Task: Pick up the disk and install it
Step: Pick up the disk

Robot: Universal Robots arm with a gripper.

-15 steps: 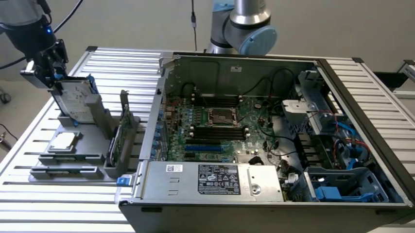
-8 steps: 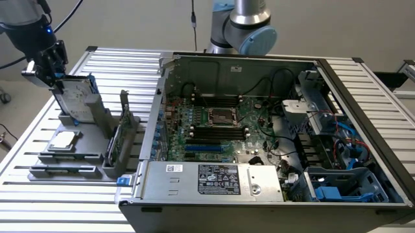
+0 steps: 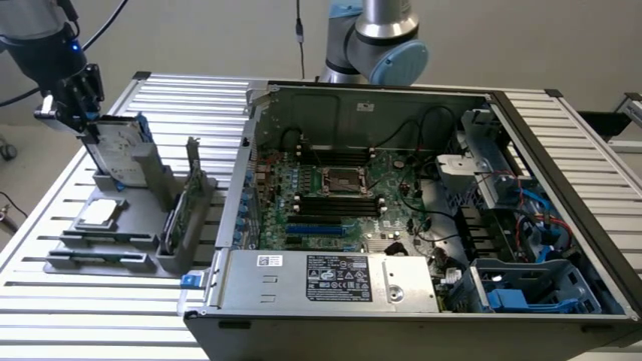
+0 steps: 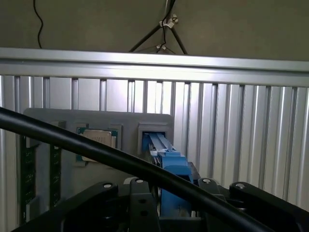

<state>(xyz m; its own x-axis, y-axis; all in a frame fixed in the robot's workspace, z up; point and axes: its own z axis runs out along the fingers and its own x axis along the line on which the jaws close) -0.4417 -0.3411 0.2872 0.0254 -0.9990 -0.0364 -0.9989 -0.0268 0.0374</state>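
**A:** Where is the disk?

**B:** The disk (image 3: 116, 150) stands upright on edge in a slot of the grey fixture (image 3: 131, 244). It is at the fixture's end farther from the exterior camera, close to the slatted tabletop's (image 3: 80, 320) edge at the exterior view's left. Its blue carrier (image 4: 170, 162) shows clearly in the wrist view.

**A:** And the gripper?

**B:** The gripper (image 3: 89, 124) is down at the disk's top edge, and in the wrist view the blue carrier runs straight in under its black body. Whether it has clamped the disk or merely straddles it, I cannot tell.

**A:** What else is on the fixture?

**B:** A square silver processor chip (image 3: 101, 213) lies flat just beside the disk's slot, on the nearer side. A thin green circuit card (image 3: 186, 207) stands on edge along the side facing the computer.

**A:** And the computer?

**B:** The open computer case (image 3: 351, 113) sits beside the fixture, toward the tabletop's edge at the exterior view's right, with its motherboard (image 3: 341, 195) exposed. The power supply (image 3: 331, 278) lies along the case's near wall. The disk is well apart from the case's inside.
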